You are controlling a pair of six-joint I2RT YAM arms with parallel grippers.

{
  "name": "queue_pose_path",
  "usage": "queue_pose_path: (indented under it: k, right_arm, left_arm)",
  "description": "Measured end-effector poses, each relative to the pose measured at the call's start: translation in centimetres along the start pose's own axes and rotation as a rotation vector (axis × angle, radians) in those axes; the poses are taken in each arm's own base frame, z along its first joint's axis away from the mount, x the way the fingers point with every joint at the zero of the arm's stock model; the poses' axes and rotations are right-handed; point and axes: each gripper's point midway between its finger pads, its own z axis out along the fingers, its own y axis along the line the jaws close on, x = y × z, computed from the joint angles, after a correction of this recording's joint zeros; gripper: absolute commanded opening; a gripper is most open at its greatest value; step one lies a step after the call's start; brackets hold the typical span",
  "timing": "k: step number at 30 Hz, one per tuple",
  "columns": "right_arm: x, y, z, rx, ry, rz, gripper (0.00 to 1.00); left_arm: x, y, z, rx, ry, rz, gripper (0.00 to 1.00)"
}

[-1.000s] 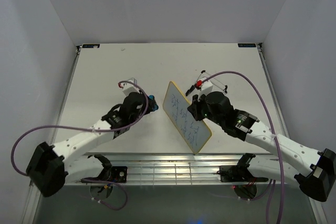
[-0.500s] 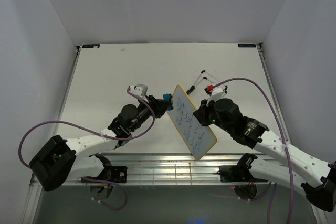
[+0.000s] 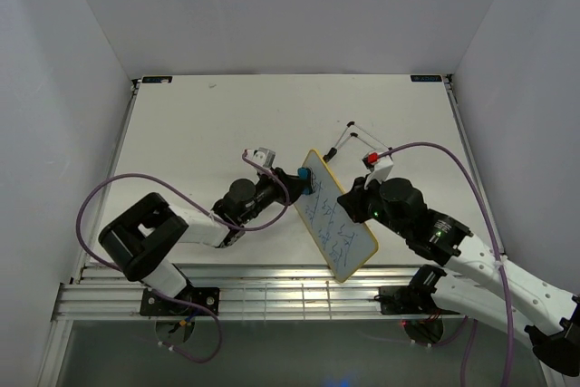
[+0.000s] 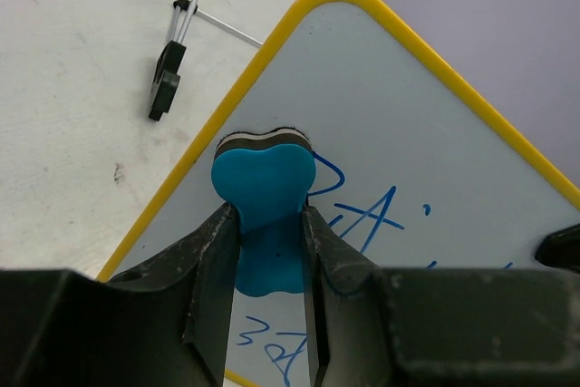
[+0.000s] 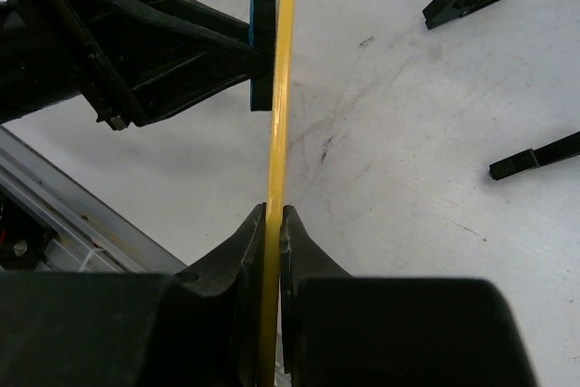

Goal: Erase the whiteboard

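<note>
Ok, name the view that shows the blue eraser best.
Left wrist view: the eraser fills the centre, clamped in the left jaws, its dark felt edge against the whiteboard. The right wrist view shows only a thin blue sliver beside the yellow frame; the top view, a tiny blue spot.

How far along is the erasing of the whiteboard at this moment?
Done: the right tool grips the whiteboard by its edge, and the left tool holds the blue eraser. In hand: the eraser sits against the board near one corner. Left: the blue writing looks unwiped, so nearly all wiping remains.
</note>
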Motion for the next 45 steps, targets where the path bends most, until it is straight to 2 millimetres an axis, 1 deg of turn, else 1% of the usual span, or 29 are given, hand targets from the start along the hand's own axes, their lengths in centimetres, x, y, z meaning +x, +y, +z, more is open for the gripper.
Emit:
queue_pose_path:
  k: [3,9,11,14,17,22,25,30,32,36,39,45]
  right_arm:
    - [-0.3,-0.3,0.1,0.016,-0.012,0.007,0.08]
    - [-1.0,-1.1,0.5,0.055,-0.04,0.012,0.08]
    - [-1.2,-1.1,0.7,0.06,-0.044,0.009,0.08]
    - [-1.4,-1.1,0.8,0.062,-0.045,0.006,0.08]
    - [-1.4,-1.0,0.9,0.058,-0.045,0.006,0.08]
    - [-1.5,-0.9,1.0,0.051,-0.047,0.011,0.08]
    - [-1.4,-0.8,0.9,0.043,-0.047,0.014,0.08]
    - [-1.2,-0.5,0.9,0.021,-0.036,0.019,0.08]
    - [-1.2,-0.4,0.9,0.017,-0.035,0.024,0.08]
    - [-1.1,-0.5,0.8,0.022,-0.035,0.036,0.08]
    - [-1.1,-0.7,0.6,0.03,-0.033,0.044,0.08]
    - [-1.1,-0.7,0.6,0.032,-0.034,0.053,0.08]
  left_arm:
    - [0.2,-0.6,0.7,0.019,-0.014,0.01,0.0]
    - [1.3,-4.3,1.2,0.065,-0.035,0.051,0.0]
    - [1.5,-5.2,1.2,0.073,-0.044,0.055,0.0]
    - [1.6,-5.8,1.1,0.078,-0.052,0.059,0.0]
    - [1.5,-5.8,1.0,0.073,-0.055,0.069,0.0]
    - [1.3,-5.5,1.1,0.055,-0.057,0.083,0.0]
    - [0.8,-4.8,1.3,0.061,-0.055,0.075,0.0]
    - [-0.7,-2.1,1.8,0.036,-0.082,0.063,0.0]
    - [-0.9,-0.9,2.0,0.019,-0.091,0.061,0.0]
    - [-0.5,0.8,2.4,0.0,-0.094,0.051,0.0]
    - [0.0,1.6,2.7,-0.006,-0.101,0.037,0.0]
    - [0.2,1.5,2.7,0.022,-0.127,0.009,0.0]
